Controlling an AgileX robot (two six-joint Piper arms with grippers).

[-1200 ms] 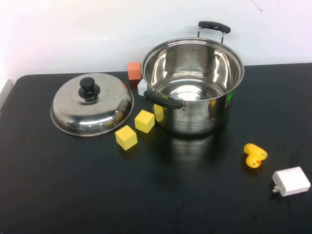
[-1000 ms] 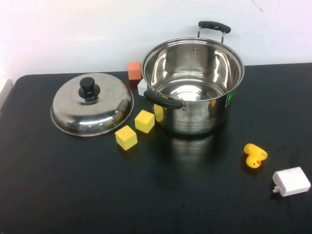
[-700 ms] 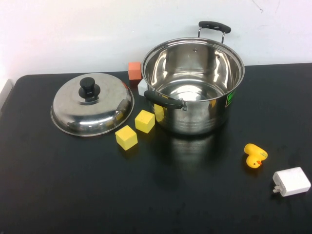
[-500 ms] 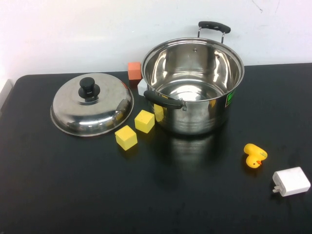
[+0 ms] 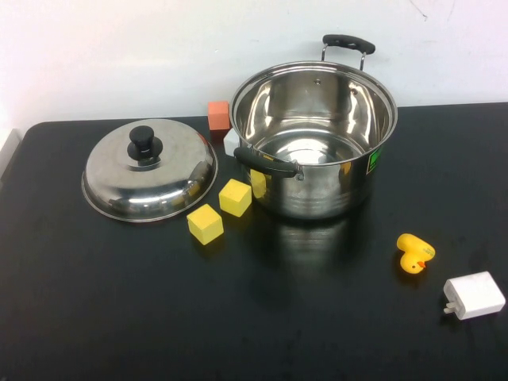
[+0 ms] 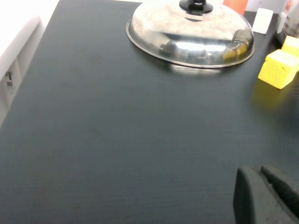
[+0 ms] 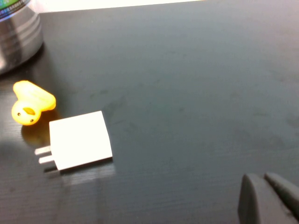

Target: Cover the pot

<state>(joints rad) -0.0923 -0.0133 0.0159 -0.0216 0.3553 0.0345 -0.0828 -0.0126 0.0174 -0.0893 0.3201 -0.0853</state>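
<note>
The pot point(image 5: 313, 139), large, shiny and open, stands at the back middle of the black table; its base edge shows in the right wrist view point(image 7: 14, 32). The domed steel lid point(image 5: 151, 171) with a black knob point(image 5: 144, 143) lies on the table to the pot's left, also in the left wrist view point(image 6: 191, 32). My left gripper point(image 6: 260, 171) is shut and empty over bare table, well short of the lid. My right gripper point(image 7: 262, 178) is shut and empty over bare table, away from the pot. Neither gripper shows in the high view.
Two yellow cubes point(image 5: 205, 223) point(image 5: 236, 197) lie between lid and pot. An orange block point(image 5: 218, 113) and a white block point(image 5: 232, 141) sit behind them. A yellow duck point(image 5: 415, 252) and a white charger point(image 5: 474, 294) lie front right, also in the right wrist view.
</note>
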